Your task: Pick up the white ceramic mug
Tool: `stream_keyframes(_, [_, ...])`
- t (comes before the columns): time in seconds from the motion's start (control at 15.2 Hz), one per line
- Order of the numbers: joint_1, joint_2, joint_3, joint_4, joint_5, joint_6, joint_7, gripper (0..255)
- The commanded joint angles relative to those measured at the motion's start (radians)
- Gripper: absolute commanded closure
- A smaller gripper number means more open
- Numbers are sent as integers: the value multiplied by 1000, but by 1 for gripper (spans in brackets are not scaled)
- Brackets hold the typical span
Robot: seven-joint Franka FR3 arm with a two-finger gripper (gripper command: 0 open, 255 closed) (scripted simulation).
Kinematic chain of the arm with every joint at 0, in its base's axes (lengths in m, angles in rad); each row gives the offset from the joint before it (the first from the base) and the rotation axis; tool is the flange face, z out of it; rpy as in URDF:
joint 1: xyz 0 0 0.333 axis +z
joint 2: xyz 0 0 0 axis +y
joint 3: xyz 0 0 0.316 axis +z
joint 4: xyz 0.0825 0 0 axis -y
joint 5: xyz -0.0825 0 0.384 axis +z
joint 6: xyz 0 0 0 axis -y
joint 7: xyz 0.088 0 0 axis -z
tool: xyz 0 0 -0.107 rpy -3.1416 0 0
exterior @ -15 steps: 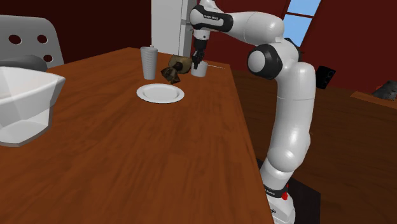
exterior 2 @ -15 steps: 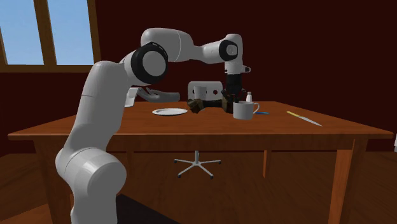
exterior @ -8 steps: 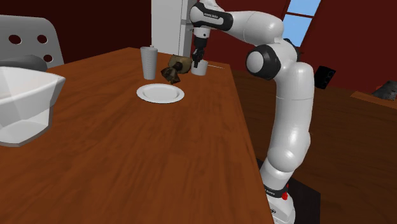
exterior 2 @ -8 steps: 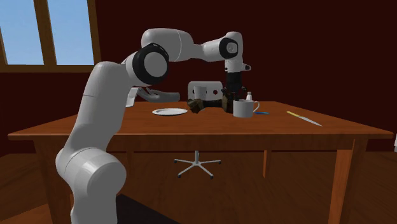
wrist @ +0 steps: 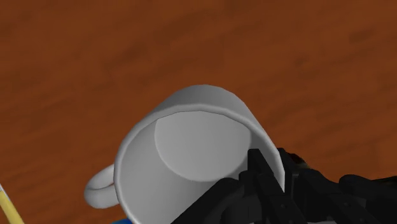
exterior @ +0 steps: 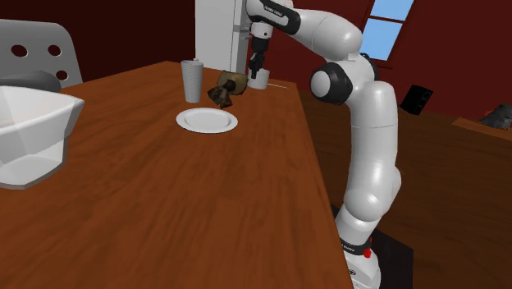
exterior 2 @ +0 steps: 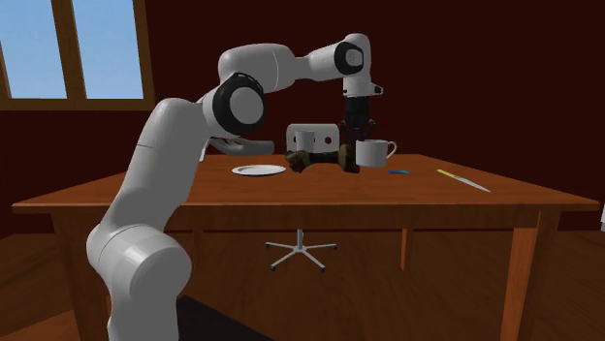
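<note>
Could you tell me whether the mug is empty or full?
Empty: the mug shows a bare white inner floor in the wrist view.

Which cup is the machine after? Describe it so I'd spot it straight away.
On the wooden table, follow the white arm to its black gripper at the far end. The white mug hangs there, pinched by its rim, lifted just off the wood. Unlike the taller grey cup and the flat plate nearby, it has a loop handle.
</note>
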Motion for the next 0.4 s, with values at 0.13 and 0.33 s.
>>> stream_keyframes(0.13, [-31,81,3,194,23,-113,0,255])
stream_keyframes(0.33, [-47,119,7,276,34,-157,2,255])
